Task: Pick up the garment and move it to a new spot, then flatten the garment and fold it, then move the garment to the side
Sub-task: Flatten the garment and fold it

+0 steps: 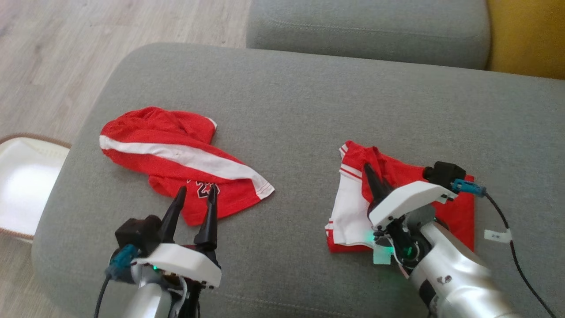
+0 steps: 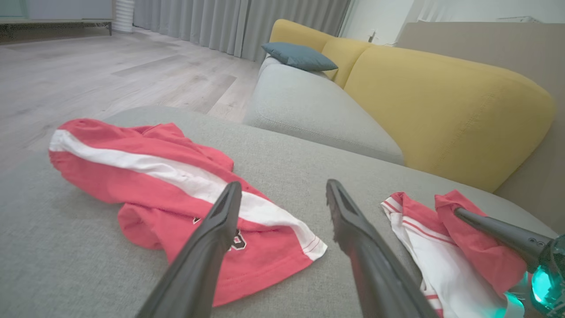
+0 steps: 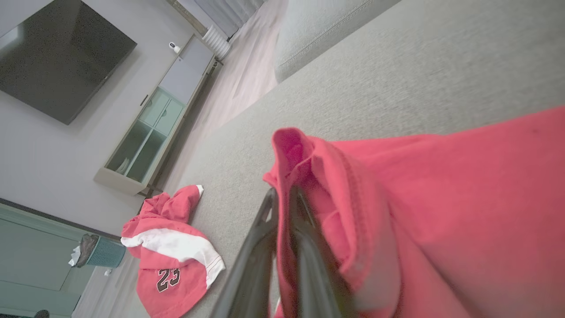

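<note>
Garment point(image 1: 353, 207), red with white panels and partly folded, lay on the right of the grey sofa cushion point(image 1: 287, 101). My right end effector point(image 1: 366, 168) was pressed together on a raised ridge of its red cloth. The right wrist view showed the two dark fingers point(image 3: 304, 229) pinching that fold point(image 3: 309, 176), with the rest of the red fabric spreading away beside them. My left end effector point(image 1: 198, 189) was spread wide and held nothing. It stood at the near edge of a crumpled red jersey point(image 1: 176, 150) with a white stripe and the number 23. That jersey lay on the left of the same cushion, well apart from the garment I held. From the left wrist its hem point(image 2: 309, 249) sat between and just beyond my open fingers. A dark cable point(image 1: 516, 260) trailed from my right wrist across the cushion. Beyond it were a second grey cushion point(image 1: 366, 26) and a yellow backrest point(image 2: 441, 101) with a blue pillow point(image 2: 300, 56). On the wooden floor point(image 1: 53, 53) to the left stood a pale container point(image 1: 22, 185) with a brown rim.
</note>
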You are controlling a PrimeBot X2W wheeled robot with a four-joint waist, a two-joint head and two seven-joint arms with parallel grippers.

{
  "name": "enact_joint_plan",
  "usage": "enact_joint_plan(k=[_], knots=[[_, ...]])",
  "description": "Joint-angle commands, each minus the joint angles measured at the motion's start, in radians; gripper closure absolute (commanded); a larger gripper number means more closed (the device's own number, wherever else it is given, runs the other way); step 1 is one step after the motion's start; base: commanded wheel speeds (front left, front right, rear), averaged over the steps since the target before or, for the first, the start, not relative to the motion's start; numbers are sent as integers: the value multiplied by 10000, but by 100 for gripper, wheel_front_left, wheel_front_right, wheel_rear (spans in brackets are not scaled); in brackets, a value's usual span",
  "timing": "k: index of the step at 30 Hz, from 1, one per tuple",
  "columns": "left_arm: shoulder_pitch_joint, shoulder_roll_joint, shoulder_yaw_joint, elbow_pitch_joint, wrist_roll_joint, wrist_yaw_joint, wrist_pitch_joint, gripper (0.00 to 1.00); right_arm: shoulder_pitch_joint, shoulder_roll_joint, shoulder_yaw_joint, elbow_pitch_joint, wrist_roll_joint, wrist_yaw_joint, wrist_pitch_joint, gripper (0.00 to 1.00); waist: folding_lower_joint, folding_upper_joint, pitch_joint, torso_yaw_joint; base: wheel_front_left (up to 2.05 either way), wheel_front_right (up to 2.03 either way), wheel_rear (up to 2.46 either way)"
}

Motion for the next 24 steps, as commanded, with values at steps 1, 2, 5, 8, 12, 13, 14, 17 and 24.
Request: enact_joint_plan(k=[1, 2, 5, 8, 12, 13, 14, 17, 24], knots=[[-570, 9, 241, -235, -74, 31, -120, 0, -494, 69, 392, -121, 256, -9, -229, 100, 0, 0, 94, 120, 0, 0, 0], [-578, 9, 235, -212, -79, 30, -120, 0, -582, 69, 691, 51, 492, -9, -343, 100, 0, 0, 120, 159, 0, 0, 0], [-610, 9, 257, -169, -78, 26, -120, 0, -838, 70, 1568, 666, 1038, -9, -524, 46, 0, 0, 194, 231, 0, 0, 0], [-637, 9, 294, -156, -68, 26, -120, 0, -1000, 70, 2444, 559, 1675, -9, -668, 0, 0, 0, 230, 243, 0, 0, 0], [-576, 9, 362, -109, -68, 64, -120, 0, -1010, 70, 3812, -585, 2577, -9, -604, 0, 0, 0, 128, 88, 0, 0, 0], [-561, 9, 366, -93, -78, 72, -120, 0, -1047, 70, 4096, -798, 2750, -9, -625, 0, 0, 0, 76, 30, 0, 0, 0], [-547, 9, 372, -87, -88, 81, -120, 0, -1105, 70, 4333, -966, 2913, -9, -659, 0, 0, 0, 24, -34, 0, 0, 0], [-482, 9, 454, -121, -87, 114, -120, 0, -1605, 70, 4882, -1000, 3274, -9, -994, 0, 0, 0, -196, -369, 0, 0, 0], [-397, 9, 664, -473, -116, 156, -120, 0, -2916, 70, 5174, 779, 2347, -9, -1679, 0, 0, 0, -451, -1079, 0, 0, 0]])
